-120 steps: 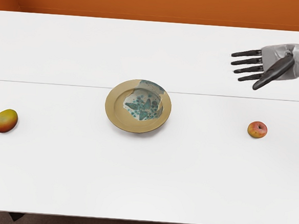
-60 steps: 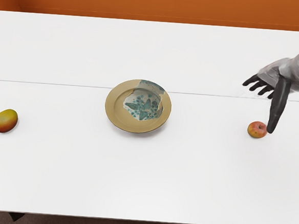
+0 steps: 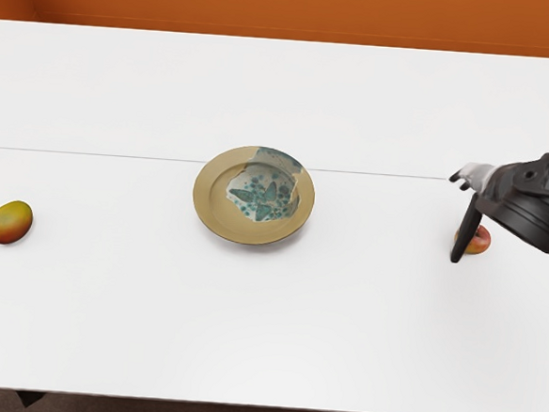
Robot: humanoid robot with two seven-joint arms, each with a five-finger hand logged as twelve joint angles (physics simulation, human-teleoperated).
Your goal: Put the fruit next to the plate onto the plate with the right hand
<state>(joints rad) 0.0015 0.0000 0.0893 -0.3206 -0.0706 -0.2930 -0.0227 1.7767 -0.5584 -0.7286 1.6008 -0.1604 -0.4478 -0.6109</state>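
A small red-yellow apple (image 3: 480,241) lies on the white table to the right of the plate and is mostly covered by my right hand (image 3: 466,216). The hand hangs directly over it, palm down. Its dark thumb (image 3: 464,234) points straight down along the apple's left side, and its other fingertips show near the top left of the hand. The fingers look spread, with no closed grasp visible. The tan plate (image 3: 209,201), with a teal pattern in its middle, sits at the table's centre and holds nothing. The left arm is out of view.
A yellow-red mango (image 3: 8,222) lies near the left edge of the table (image 3: 265,337). An orange wall runs behind the far edge. Bare white tabletop stretches between the apple and the plate.
My right hand has come down from high at the back right and turned palm down over the apple. Its thumb now reaches past the fruit's left side. The apple has stayed in place.
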